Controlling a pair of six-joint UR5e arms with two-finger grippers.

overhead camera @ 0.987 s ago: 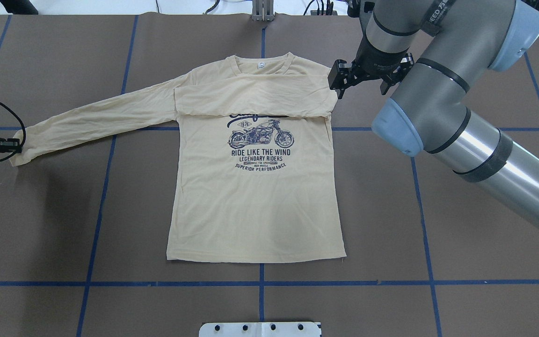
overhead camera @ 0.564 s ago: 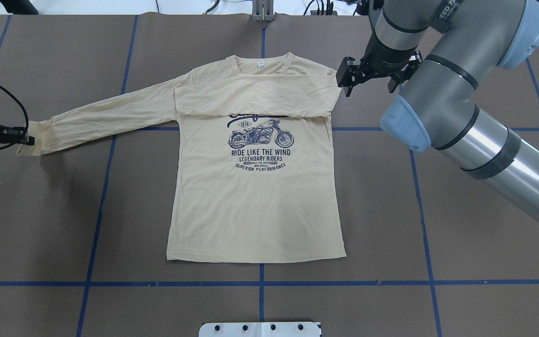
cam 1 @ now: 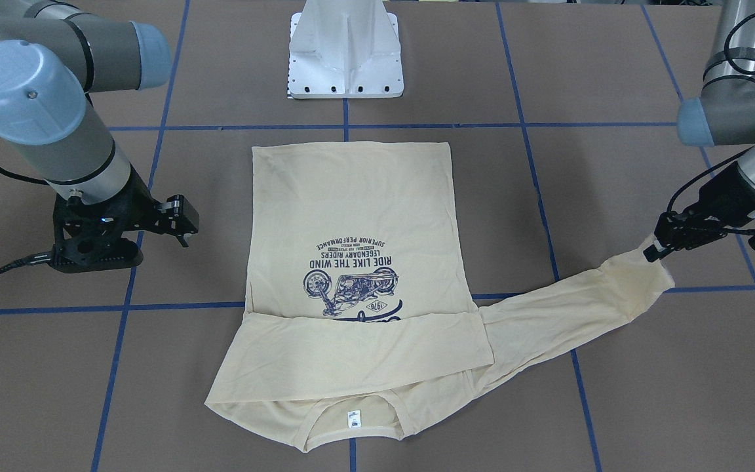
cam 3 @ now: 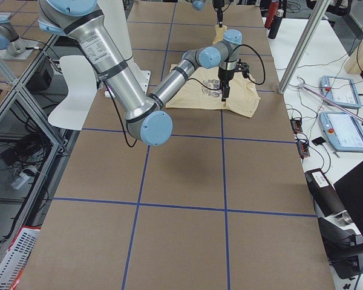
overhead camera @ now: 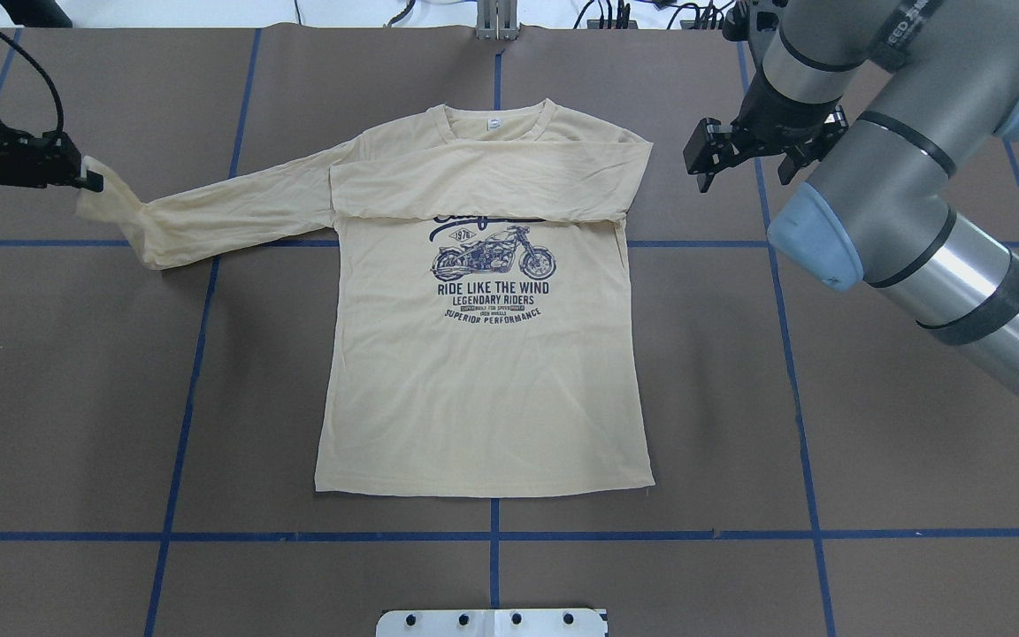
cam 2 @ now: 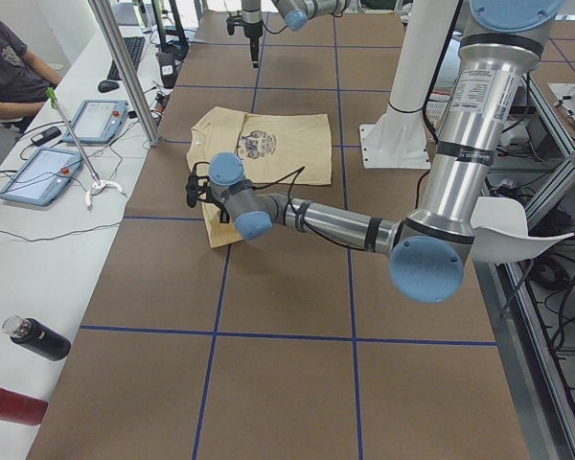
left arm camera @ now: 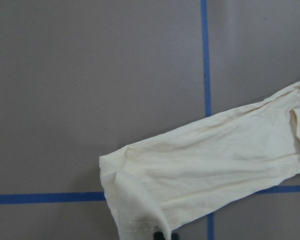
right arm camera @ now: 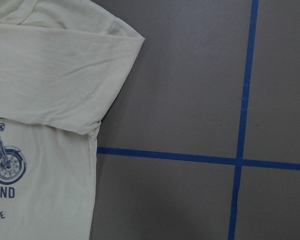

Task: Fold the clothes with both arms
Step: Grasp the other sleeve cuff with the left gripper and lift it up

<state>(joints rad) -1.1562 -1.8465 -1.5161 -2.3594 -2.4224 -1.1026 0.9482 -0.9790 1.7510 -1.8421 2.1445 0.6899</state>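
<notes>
At the far left of the table (overhead camera: pixel 739 398), your left gripper (overhead camera: pixel 89 181) pinches the cuff (overhead camera: pixel 107 199) of the one outstretched sleeve (overhead camera: pixel 235 212) of the T-shirt (overhead camera: pixel 483 389) and holds it raised off the surface. That sleeve's long axis runs left to right, from cuff toward chest, so expect the fold to travel rightward along it; the left arm is the one placed for this. The right gripper (overhead camera: pixel 744 172) hangs just beside the shirt's right shoulder, jaws spread, holding nothing. The shirt lies flat at centre, collar far, its other sleeve folded across the chest. Read the print (overhead camera: pixel 494 265): "1976", "RIDE LIKE THE WIND", "LEGENDARY RIDERS", "SUPERIOR PERFORMANCE". The neck label (overhead camera: pixel 494 125) is too small to read.
</notes>
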